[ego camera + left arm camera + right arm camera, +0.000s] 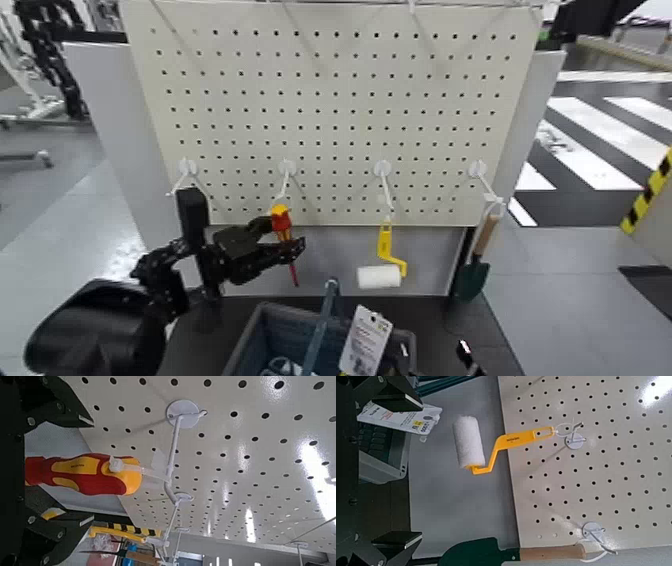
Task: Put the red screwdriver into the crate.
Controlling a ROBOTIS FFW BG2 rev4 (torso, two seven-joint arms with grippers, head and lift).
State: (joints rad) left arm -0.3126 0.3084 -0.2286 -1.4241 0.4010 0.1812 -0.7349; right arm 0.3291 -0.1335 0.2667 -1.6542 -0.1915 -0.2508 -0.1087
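The red screwdriver hangs from a white hook on the pegboard, shaft pointing down. My left gripper is raised to it and open, one jaw on each side of the handle. In the left wrist view the red and yellow handle lies between the dark fingers with a gap on both sides. The dark grey-blue crate with its upright handle stands below at the bottom edge. My right gripper is open and empty, low at the right near the crate.
A yellow-handled white paint roller hangs on the hook to the right of the screwdriver. A wooden-handled green trowel hangs farther right. A white tag lies on the crate. The pegboard stands right behind.
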